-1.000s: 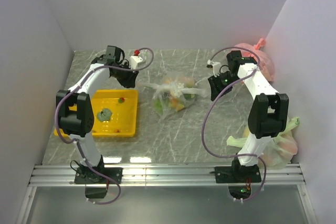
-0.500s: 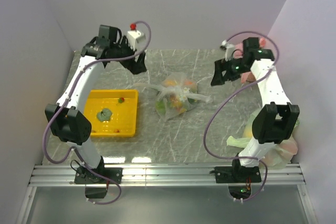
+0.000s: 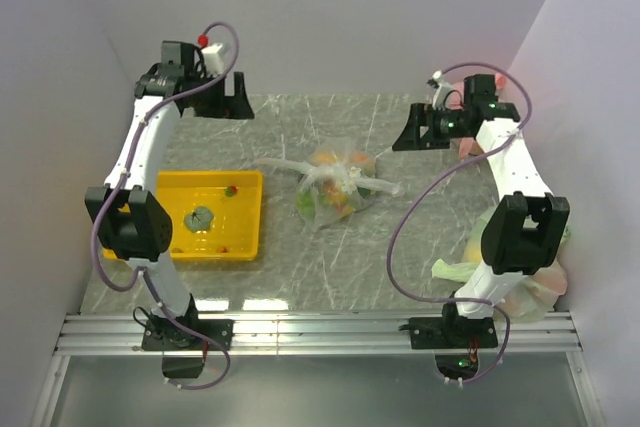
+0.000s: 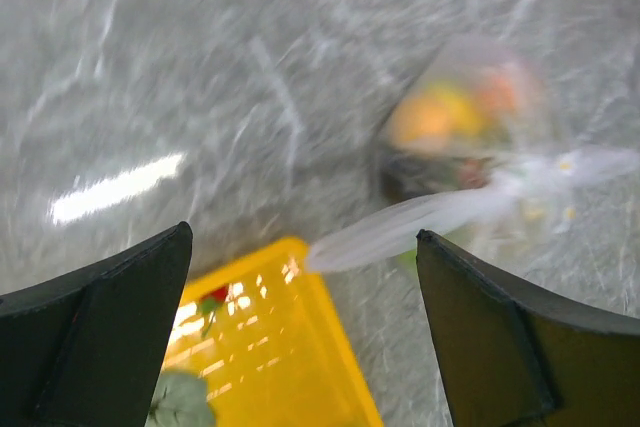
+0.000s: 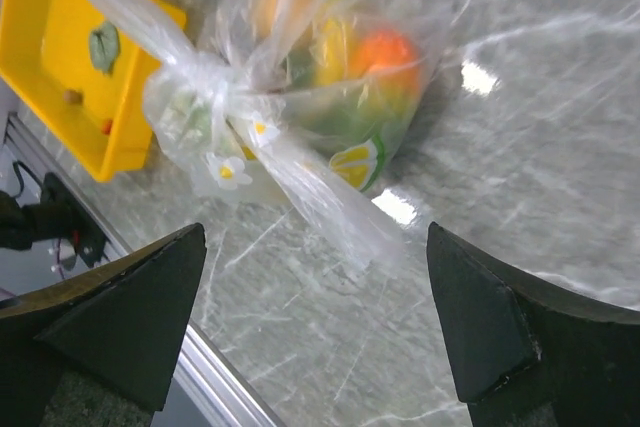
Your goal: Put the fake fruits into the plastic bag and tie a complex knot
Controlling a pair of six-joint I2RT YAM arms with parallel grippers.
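Note:
The plastic bag (image 3: 335, 187) lies in the middle of the table, its neck twisted into a knot (image 5: 215, 87) and its two long handle ends lying out to the left and right. Fake fruits show through the film, among them an orange (image 5: 385, 52) and yellow pieces. My left gripper (image 3: 225, 105) hangs open high above the back left, with nothing between its fingers. My right gripper (image 3: 415, 132) stands open at the back right, also with nothing in it. In the blurred left wrist view the bag (image 4: 470, 137) lies far below the open left gripper (image 4: 305, 327).
A yellow tray (image 3: 256, 215) left of the bag holds a grey-green piece (image 3: 200, 217) and a small red berry (image 3: 231, 189). A pink bag (image 3: 500, 117) sits at the back right. Pale green bags (image 3: 530, 282) lie by the right arm's base. Walls close in the sides.
Both grippers have opened, let go of the bag's handle ends and risen away, the left to the back left, the right to the back right. The bag lies still.

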